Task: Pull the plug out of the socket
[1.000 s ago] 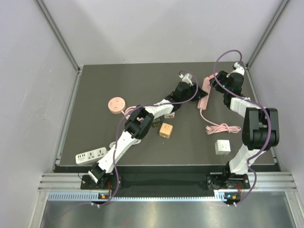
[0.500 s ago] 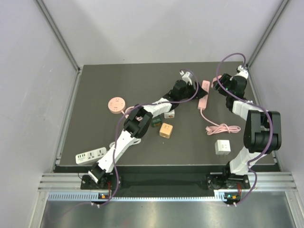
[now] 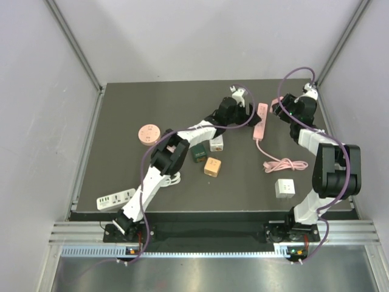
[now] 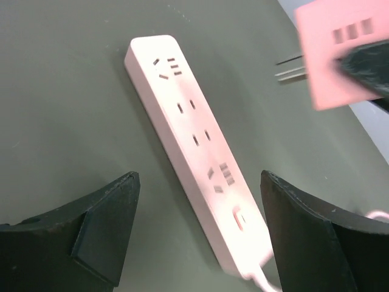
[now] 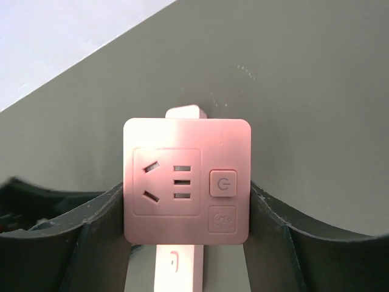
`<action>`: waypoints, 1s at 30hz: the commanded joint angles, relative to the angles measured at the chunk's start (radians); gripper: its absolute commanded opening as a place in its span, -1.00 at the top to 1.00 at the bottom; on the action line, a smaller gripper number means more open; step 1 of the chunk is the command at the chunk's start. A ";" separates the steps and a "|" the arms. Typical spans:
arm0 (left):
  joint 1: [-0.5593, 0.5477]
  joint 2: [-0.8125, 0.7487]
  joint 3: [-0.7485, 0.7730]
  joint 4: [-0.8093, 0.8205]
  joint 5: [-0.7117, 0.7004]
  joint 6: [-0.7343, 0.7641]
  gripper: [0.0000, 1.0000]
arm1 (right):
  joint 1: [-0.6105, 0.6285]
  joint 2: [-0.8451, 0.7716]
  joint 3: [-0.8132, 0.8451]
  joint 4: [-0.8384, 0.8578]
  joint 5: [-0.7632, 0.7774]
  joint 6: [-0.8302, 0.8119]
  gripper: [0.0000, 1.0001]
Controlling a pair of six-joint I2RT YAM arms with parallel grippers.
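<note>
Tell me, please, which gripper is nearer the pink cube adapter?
Right: the right gripper holds the adapter between its fingers. The left gripper hovers over the power strip, apart.

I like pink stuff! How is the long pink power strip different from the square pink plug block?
The power strip is long and thin; the plug block is square. The power strip lies flat on the table; the plug block is held in the right claw. The power strip has socket holes all along it; the plug block's face shows one group. Both are pink.
</note>
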 commanded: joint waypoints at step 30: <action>-0.113 -1.670 -1.614 0.030 -0.086 -0.270 -0.67 | 0.247 -0.416 -0.487 0.097 -0.414 0.188 0.96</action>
